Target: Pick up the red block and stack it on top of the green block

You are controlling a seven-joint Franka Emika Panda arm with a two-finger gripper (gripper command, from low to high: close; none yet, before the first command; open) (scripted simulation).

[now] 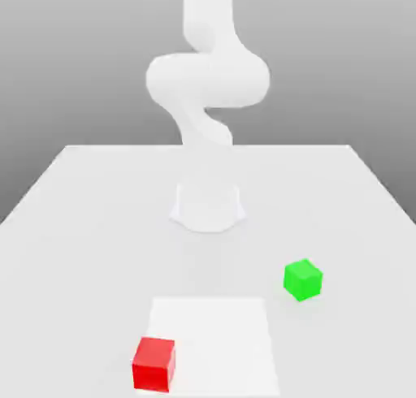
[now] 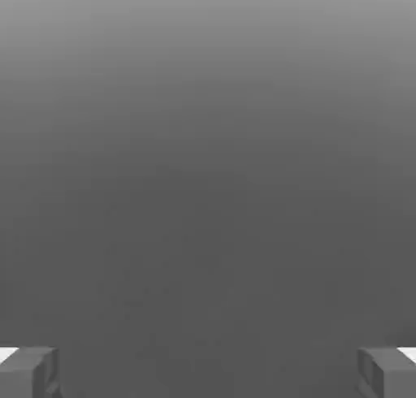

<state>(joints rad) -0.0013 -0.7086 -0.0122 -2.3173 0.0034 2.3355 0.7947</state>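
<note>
The red block [image 1: 154,364] sits on the table near the front edge, at the exterior view's left, on the corner of a paler square patch [image 1: 219,339]. The green block [image 1: 303,279] stands farther back and to the exterior view's right, apart from the red one. My gripper [image 2: 208,374] is open: in the hand view its two grey fingertips [image 2: 28,372] stand far apart with nothing between them, facing a plain grey background. The white arm [image 1: 207,80] rises from its base [image 1: 207,208] and curls upward, well above both blocks.
The white table [image 1: 81,226] stretches wide around the arm's base. Its far edge lies behind the arm, and its side edges slope away at both sides of the exterior view.
</note>
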